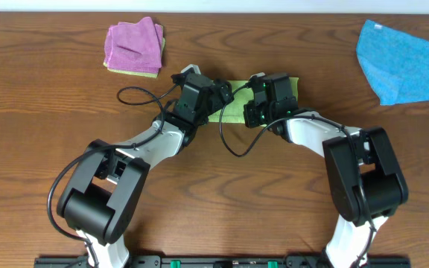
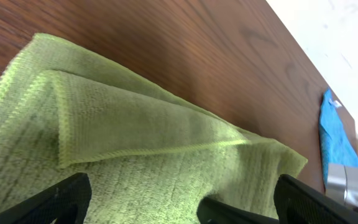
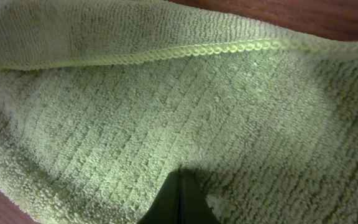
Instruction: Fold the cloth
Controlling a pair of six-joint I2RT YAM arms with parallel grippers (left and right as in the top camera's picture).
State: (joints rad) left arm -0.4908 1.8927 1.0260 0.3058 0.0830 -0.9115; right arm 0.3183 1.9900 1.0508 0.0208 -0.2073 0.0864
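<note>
The lime-green cloth lies at the middle of the wooden table, mostly hidden under both grippers in the overhead view. In the left wrist view the cloth has one flap folded over itself, hem showing. My left gripper is open, its black fingers standing wide over the cloth with nothing between them. In the overhead view the left gripper is at the cloth's left part. My right gripper is shut, its closed tips resting on the cloth. From above the right gripper covers the cloth's right part.
A pink-purple folded cloth lies on a yellowish one at the back left. A bright blue cloth sits at the back right, also seen as a blue cloth in the left wrist view. A black cable loops left of the left arm.
</note>
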